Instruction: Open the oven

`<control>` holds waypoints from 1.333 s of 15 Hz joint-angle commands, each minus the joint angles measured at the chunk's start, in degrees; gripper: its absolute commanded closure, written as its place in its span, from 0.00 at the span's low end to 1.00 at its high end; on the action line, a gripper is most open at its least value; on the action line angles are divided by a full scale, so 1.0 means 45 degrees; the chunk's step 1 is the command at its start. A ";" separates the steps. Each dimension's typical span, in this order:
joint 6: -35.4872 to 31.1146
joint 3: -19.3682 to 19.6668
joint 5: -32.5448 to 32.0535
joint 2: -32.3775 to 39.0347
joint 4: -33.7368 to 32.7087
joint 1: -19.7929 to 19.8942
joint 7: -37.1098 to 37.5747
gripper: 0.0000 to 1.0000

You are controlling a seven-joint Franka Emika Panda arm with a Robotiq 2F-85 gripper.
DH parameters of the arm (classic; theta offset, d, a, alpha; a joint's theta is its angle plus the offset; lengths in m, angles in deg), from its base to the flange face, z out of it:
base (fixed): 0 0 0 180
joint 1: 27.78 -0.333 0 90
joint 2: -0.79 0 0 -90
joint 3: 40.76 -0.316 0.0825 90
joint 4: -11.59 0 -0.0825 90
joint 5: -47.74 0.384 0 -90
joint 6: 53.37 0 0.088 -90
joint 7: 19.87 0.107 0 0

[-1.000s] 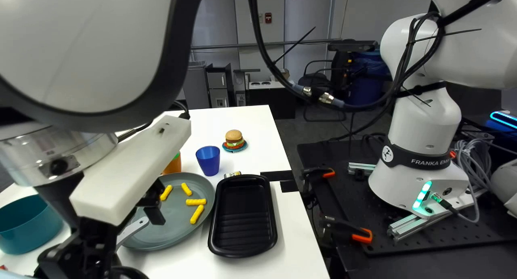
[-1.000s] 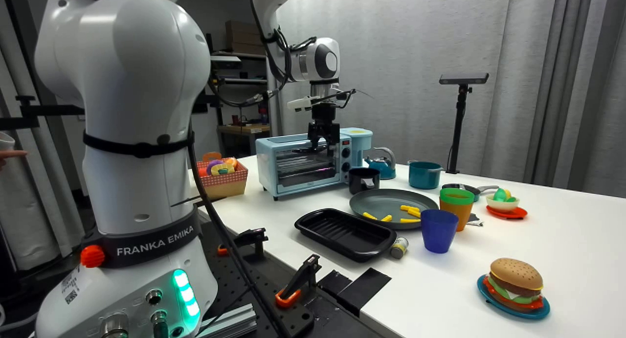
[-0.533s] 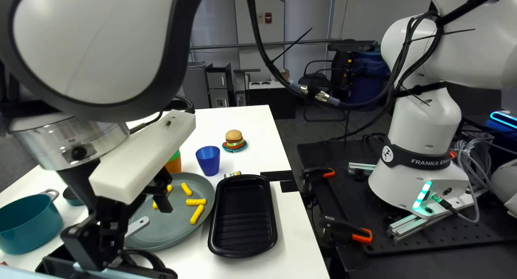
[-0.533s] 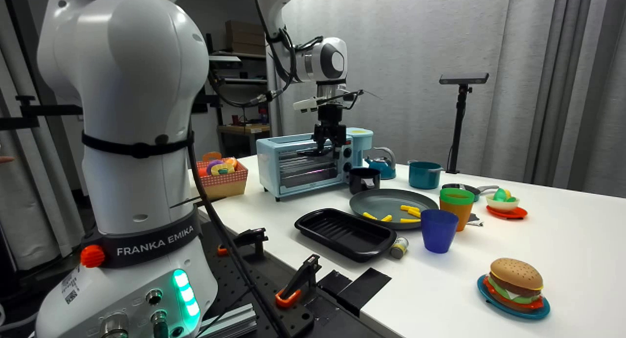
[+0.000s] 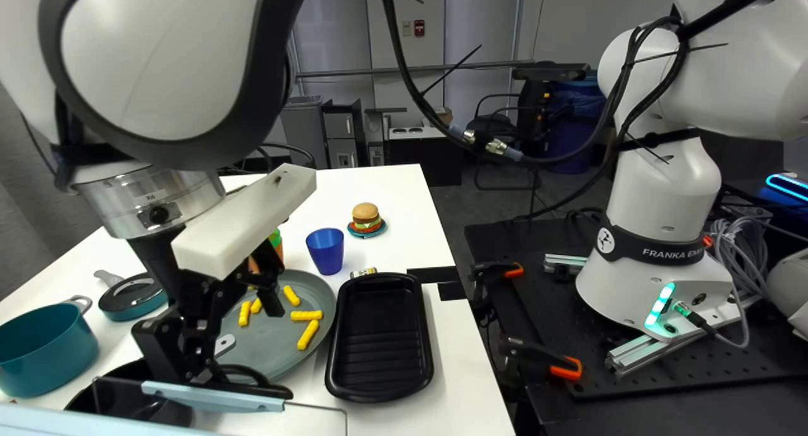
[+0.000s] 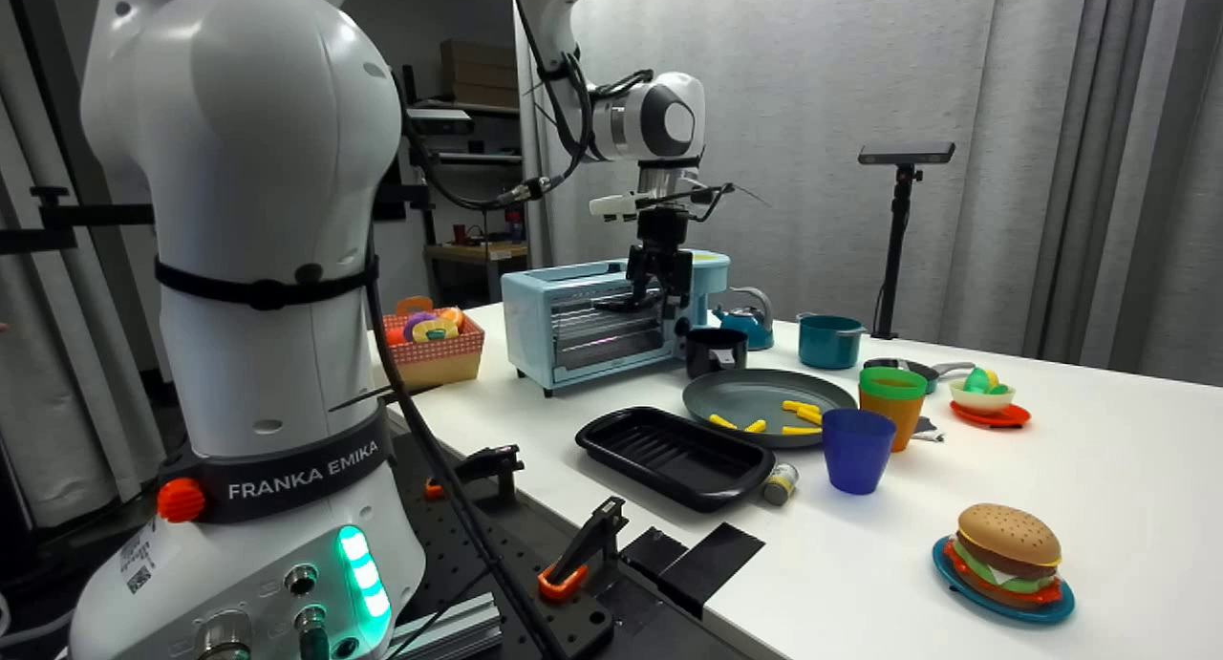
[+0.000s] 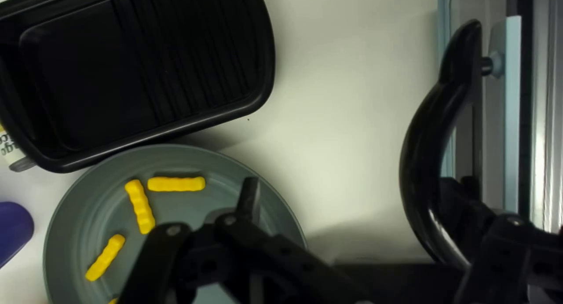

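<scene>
The light blue toaster oven (image 6: 524,330) stands at the back of the table in an exterior view; only its top edge (image 5: 82,421) shows in another. Its glass door is tilted partly open, with its light blue top bar (image 5: 211,398) apart from the body; the bar also shows in the wrist view (image 7: 512,115). The curved black handle (image 7: 420,163) is on the door and shows in both exterior views (image 5: 278,392) (image 6: 619,305). My gripper (image 7: 354,183) points down, jaws wide apart (image 5: 243,341) (image 6: 656,302). One finger is behind the handle, between it and the door; the other is above the plate.
A grey plate (image 7: 228,163) with yellow sticks and a black baking tray (image 7: 145,66) lie in front of the oven. A black pot (image 6: 715,352) stands close to the door's knob side. A teal pot (image 5: 47,347), a blue cup (image 5: 326,252) and a basket (image 6: 435,359) stand around.
My gripper has moved away from the oven's front, finger still behind the handle. The door has tilted outward with it, its top bar now clear of the body.
</scene>
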 commanded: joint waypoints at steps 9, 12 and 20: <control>-0.0387 0.0019 0.2410 -0.0311 0.0522 0.1226 -0.2916 0.00; -0.0446 -0.0005 0.3213 -0.0117 0.0486 0.1557 -0.3917 0.00; 0.0788 -0.0791 0.7696 0.0992 -0.0173 0.3654 -1.0065 0.00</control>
